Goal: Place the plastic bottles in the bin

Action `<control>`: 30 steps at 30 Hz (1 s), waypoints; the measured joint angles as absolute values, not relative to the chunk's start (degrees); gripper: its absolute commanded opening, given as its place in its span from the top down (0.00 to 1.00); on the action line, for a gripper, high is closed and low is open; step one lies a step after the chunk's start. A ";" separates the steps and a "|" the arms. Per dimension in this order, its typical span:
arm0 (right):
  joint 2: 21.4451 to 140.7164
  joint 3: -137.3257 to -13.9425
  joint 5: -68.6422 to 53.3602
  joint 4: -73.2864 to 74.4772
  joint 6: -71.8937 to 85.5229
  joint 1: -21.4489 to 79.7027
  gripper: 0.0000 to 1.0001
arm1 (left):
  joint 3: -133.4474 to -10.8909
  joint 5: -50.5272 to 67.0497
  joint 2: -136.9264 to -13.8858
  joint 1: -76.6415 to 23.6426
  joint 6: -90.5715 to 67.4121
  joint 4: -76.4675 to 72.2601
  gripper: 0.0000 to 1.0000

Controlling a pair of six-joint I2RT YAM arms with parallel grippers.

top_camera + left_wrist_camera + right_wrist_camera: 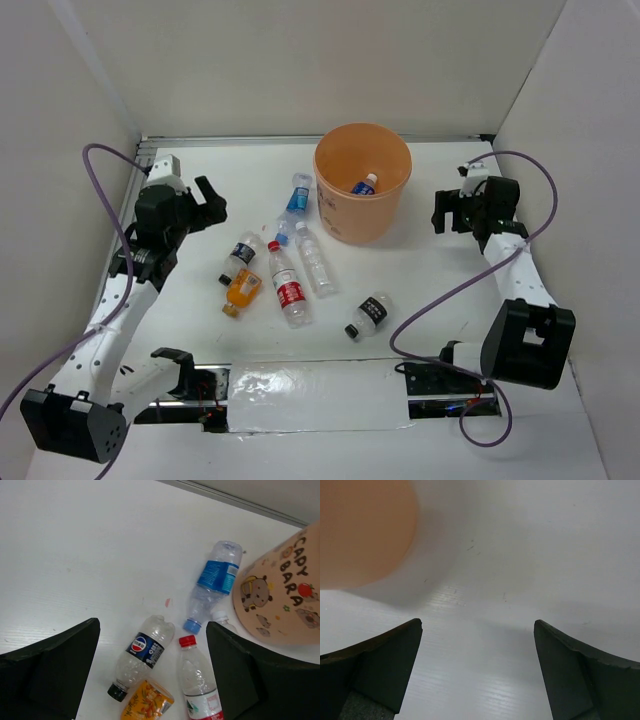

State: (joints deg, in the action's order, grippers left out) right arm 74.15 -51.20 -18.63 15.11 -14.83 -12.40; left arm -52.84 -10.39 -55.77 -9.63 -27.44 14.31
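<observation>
The peach-orange bin (362,195) stands at the back middle with one white-capped bottle (364,185) inside. Several bottles lie left of and in front of it: a blue-label bottle (297,193) (214,582), a dark-label black-capped bottle (240,256) (141,655), an orange-filled bottle (242,290) (147,702), a red-capped bottle (288,287) (197,682), a clear white-capped bottle (314,260) and a dark-label bottle (367,315) lying apart. My left gripper (212,203) (152,652) is open and empty left of the cluster. My right gripper (450,210) (477,652) is open and empty right of the bin (362,530).
White walls enclose the table on three sides. A taped strip (310,395) runs along the near edge between the arm bases. Purple cables (100,160) loop from both arms.
</observation>
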 measured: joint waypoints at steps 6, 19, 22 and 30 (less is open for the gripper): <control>73.52 -53.74 -18.00 17.61 -16.62 -12.38 0.00 | -53.89 -2.37 -55.05 -9.30 -26.83 19.49 0.00; 70.35 -56.86 -49.87 47.42 -73.60 -2.74 0.00 | -54.26 4.69 -58.98 -11.73 -22.20 23.09 0.31; 70.15 -55.77 -50.17 52.86 -84.79 5.56 0.00 | -54.35 4.58 -60.14 -13.89 -21.10 24.80 0.00; 69.54 -49.91 -46.72 55.48 -97.93 17.74 0.00 | -53.84 2.59 -60.12 -18.35 -21.10 26.52 0.00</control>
